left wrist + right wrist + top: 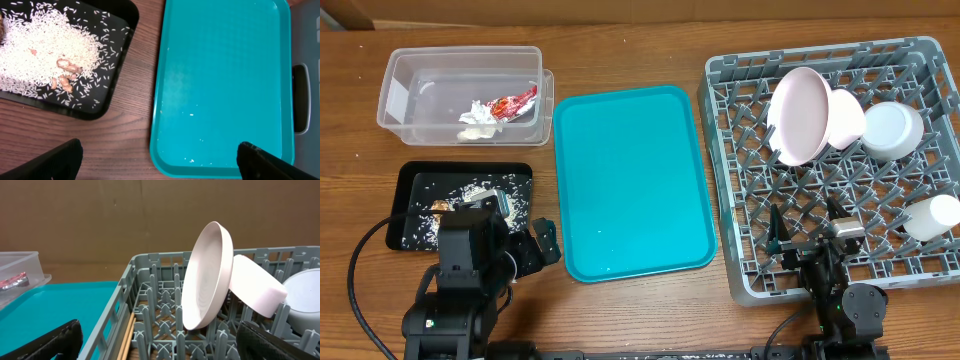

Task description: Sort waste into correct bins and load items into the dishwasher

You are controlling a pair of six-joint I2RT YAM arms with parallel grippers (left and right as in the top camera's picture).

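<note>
Sort and load look near done; both arms are empty at the near edge of the tabletop.
Clear tub (410, 80) at the far-left corner holds the red-and-white wrapper (515, 102) and tissue wad (478, 118). Black tray (403, 200) by the near-left edge carries the rice (35, 55), a loose white heap, plus brown scraps (65, 75). Dish rack (723, 230) along the right edge has a pink plate (798, 115) on edge, a pink bowl (845, 118) leaning on it, a pale bowl (892, 130), a white cup (932, 215), and chopsticks (127, 335) by its left wall. Teal tray (630, 180) mid-tabletop shows a few stray grains (192, 115), likely the only leftover. Left jaws are wide apart above the gap between the black and teal trays; right jaws are wide apart above the rack's near edge.
</note>
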